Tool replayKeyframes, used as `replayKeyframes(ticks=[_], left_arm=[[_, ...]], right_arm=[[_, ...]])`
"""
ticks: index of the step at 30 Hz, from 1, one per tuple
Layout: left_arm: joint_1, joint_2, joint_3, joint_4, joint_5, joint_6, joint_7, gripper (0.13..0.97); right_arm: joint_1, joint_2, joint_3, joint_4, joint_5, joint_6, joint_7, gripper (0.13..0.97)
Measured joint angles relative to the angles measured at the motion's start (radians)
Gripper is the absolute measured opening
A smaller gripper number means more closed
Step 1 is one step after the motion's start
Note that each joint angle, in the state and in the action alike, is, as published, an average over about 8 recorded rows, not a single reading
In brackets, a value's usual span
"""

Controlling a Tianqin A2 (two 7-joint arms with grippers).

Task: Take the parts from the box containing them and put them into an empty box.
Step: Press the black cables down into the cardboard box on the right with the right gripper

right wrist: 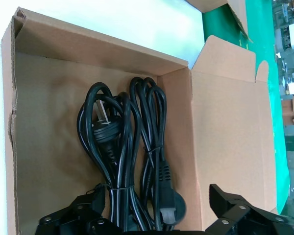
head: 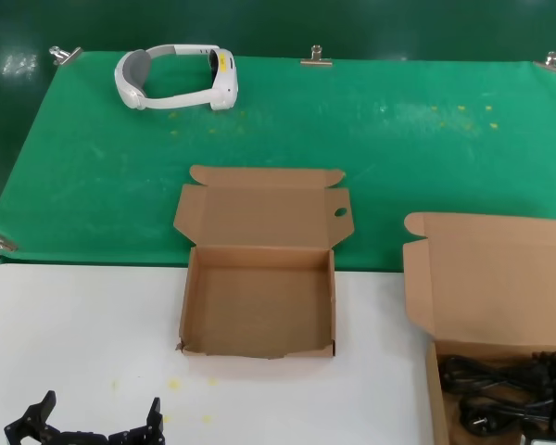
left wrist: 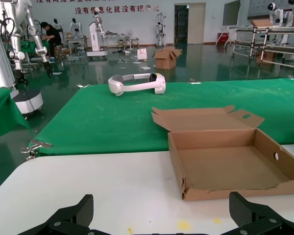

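Black power cables (right wrist: 132, 147), two looped bundles with plugs, lie side by side in the plain-lidded cardboard box (right wrist: 225, 132) at the right of the white counter (head: 74, 324). Right end effector (right wrist: 157, 215) hangs directly over them, fingers spread, holding nothing. Closing across one bundle's tied middle would likely lift it whole. Empty box with the holed lid (head: 259, 306) sits centrally, well apart. Left end effector (head: 97, 422) idles released near the counter's front edge. Beyond lies a white headset (head: 176, 79) on green cloth (head: 398, 139).

Bright, even light — soft shadows, sharp
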Motion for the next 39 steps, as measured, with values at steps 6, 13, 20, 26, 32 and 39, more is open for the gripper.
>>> replayKeyframes(ticks=[6, 13, 20, 26, 32, 39], left_arm=[[0.0, 0.0, 0.0, 0.0, 0.0, 0.0, 0.0, 0.966], [0.0, 0.0, 0.0, 0.0, 0.0, 0.0, 0.0, 0.966], [0.0, 0.0, 0.0, 0.0, 0.0, 0.0, 0.0, 0.966], [0.0, 0.0, 0.0, 0.0, 0.0, 0.0, 0.0, 0.966], [0.0, 0.0, 0.0, 0.0, 0.0, 0.0, 0.0, 0.966], [0.0, 0.0, 0.0, 0.0, 0.0, 0.0, 0.0, 0.966]], right_arm=[[-0.006, 0.022, 0.0, 0.046, 0.02, 0.027, -0.016, 0.726], [-0.015, 0.035, 0.001, 0.074, 0.025, 0.043, -0.018, 0.551], [-0.021, 0.034, 0.001, 0.08, 0.025, 0.048, -0.013, 0.403], [-0.02, 0.029, 0.001, 0.075, 0.031, 0.048, -0.01, 0.353], [-0.016, 0.026, 0.001, 0.076, 0.044, 0.049, -0.01, 0.256], [-0.016, 0.038, 0.001, 0.108, 0.059, 0.066, -0.012, 0.191]])
